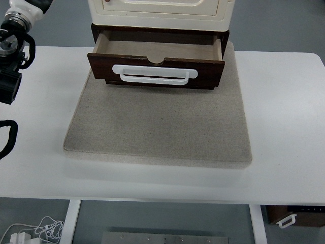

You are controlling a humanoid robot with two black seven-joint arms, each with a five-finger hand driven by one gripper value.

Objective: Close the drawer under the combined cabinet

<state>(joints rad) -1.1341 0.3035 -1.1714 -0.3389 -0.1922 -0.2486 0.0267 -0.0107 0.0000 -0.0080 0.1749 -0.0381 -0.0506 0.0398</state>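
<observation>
The dark brown drawer (156,68) with a white bar handle (154,74) stands pulled out from under the cream cabinet (160,12). Its inside (157,49) shows nothing in it. The cabinet and drawer rest at the far edge of a grey mat (157,127). My left arm (15,23) comes in at the top left corner, and its black hand parts (9,84) lie along the left edge, well left of the drawer and not touching it. Most of the hand is cut off by the frame. The right arm is out of view.
The mat lies on a white table (284,112). Below the table's near edge, white cables (35,231) lie on the floor at the left. A dark box with a white handle (294,216) sits at the lower right.
</observation>
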